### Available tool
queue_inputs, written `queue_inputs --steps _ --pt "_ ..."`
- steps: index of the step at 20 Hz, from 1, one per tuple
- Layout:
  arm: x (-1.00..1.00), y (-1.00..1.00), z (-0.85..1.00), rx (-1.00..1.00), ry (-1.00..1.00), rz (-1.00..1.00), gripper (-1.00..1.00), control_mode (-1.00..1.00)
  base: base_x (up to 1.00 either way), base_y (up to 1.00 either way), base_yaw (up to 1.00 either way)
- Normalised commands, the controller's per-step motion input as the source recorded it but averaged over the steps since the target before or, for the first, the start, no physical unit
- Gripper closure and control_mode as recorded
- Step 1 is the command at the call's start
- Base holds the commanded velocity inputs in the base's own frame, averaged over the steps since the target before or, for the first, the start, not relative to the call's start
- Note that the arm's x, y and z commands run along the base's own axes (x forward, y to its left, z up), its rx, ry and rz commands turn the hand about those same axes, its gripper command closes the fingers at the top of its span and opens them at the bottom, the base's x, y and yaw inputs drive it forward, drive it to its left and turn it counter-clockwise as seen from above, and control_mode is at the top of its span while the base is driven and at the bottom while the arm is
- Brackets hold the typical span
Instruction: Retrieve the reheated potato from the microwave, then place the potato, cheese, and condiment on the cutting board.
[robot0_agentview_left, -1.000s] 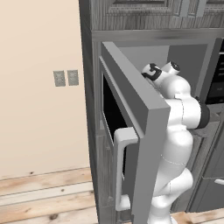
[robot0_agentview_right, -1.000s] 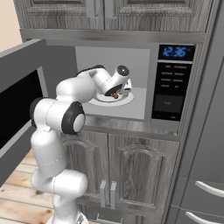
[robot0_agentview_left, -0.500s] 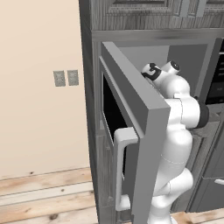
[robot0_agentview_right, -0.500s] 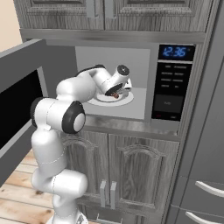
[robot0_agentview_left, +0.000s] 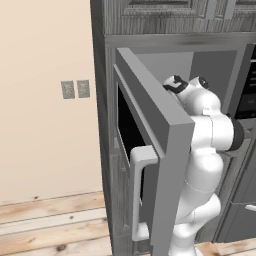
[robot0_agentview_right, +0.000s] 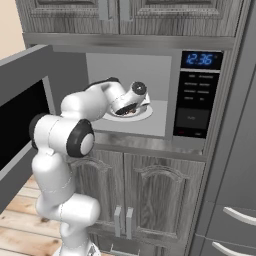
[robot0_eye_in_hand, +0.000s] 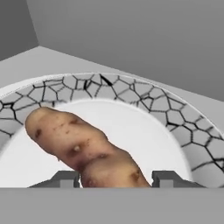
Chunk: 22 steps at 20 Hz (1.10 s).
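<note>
The microwave (robot0_agentview_right: 200, 95) stands open, its door (robot0_agentview_left: 150, 130) swung out to the left. Inside, a tan speckled potato (robot0_eye_in_hand: 83, 148) lies on a white plate with a crackle-patterned rim (robot0_eye_in_hand: 144, 105). My gripper (robot0_eye_in_hand: 116, 179) reaches into the cavity and straddles the near end of the potato, one fingertip (robot0_eye_in_hand: 65, 179) against each side of it. From the right base view the hand (robot0_agentview_right: 131, 111) hangs low over the plate (robot0_agentview_right: 145, 114), hiding the potato. The cheese, condiment and cutting board are out of view.
The door's pale bar handle (robot0_agentview_left: 137, 190) juts toward the base at the left. The control panel with a blue clock (robot0_agentview_right: 200, 60) sits right of the cavity. Grey cabinet doors (robot0_agentview_right: 150, 195) are below and above the microwave. The cavity walls close in around the hand.
The arm has stayed reaching into the microwave with the hand over the plate; the hand has dropped slightly lower in the base views.
</note>
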Motion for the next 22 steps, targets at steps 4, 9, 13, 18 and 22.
queue_inputs --steps 4,9,13,18,22 --pt "-0.04 -0.01 -0.02 -0.01 -0.08 0.00 1.00 -1.00 0.00 0.00 0.00" --pt "-0.03 0.00 0.37 0.00 0.00 0.02 1.00 -1.00 0.00 0.00 0.00" --pt "-0.27 -0.10 0.52 0.00 0.00 0.04 1.00 -1.00 0.00 0.00 0.00" --pt "-0.57 -0.26 0.31 0.00 0.00 0.04 1.00 -1.00 0.00 0.00 0.00" --pt "-0.76 -0.17 0.04 0.00 -0.02 0.00 1.00 -1.00 0.00 0.00 0.00"
